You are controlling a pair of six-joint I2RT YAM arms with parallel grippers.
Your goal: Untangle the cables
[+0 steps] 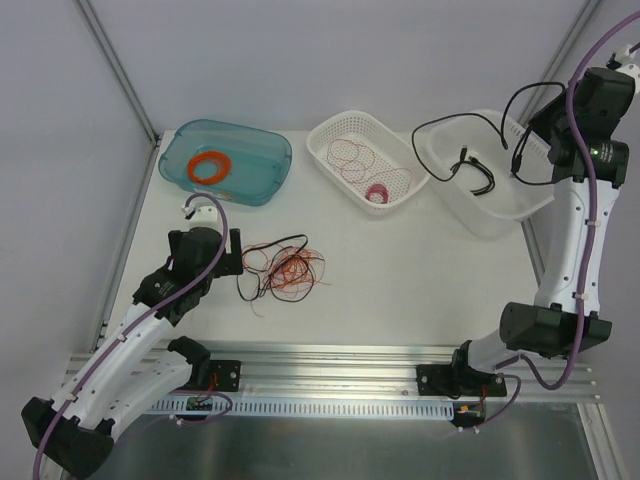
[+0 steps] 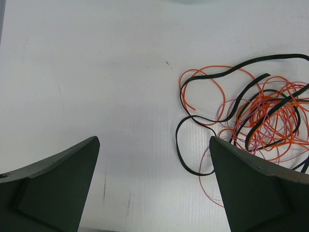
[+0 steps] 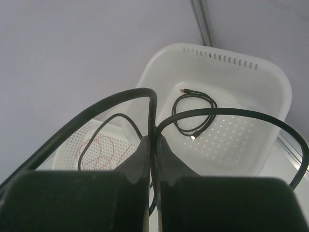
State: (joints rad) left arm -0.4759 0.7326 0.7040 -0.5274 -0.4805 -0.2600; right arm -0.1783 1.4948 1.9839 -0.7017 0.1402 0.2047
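- Orange, red and black cables (image 1: 287, 268) lie in one loose, curly tangle on the white tabletop (image 1: 420, 270), with loops crossing one another. The black strand is flatter and thicker than the hair-thin orange and red ones.
- Left claw (image 1: 237, 252) stands spread wide and holds nothing. The tangle sits just ahead of its tips, off to one side.
- Right claw (image 3: 154, 140) is pinched tight on a black cable (image 3: 155, 116), which arches away to either side of the fingers.
- Ahead of and below the right claw sits a white tub (image 3: 231, 53) with a coiled black lead (image 3: 194, 94) inside.
- Left wrist view alone shows the crossings strand by strand. Whether the finger (image 2: 256, 183) on the tangle's side touches the tangle cannot be told.
- Right wrist view alone shows the pinch itself.
- Top view alone shows the two claws well apart, with the held cable's loops spread above the tub.
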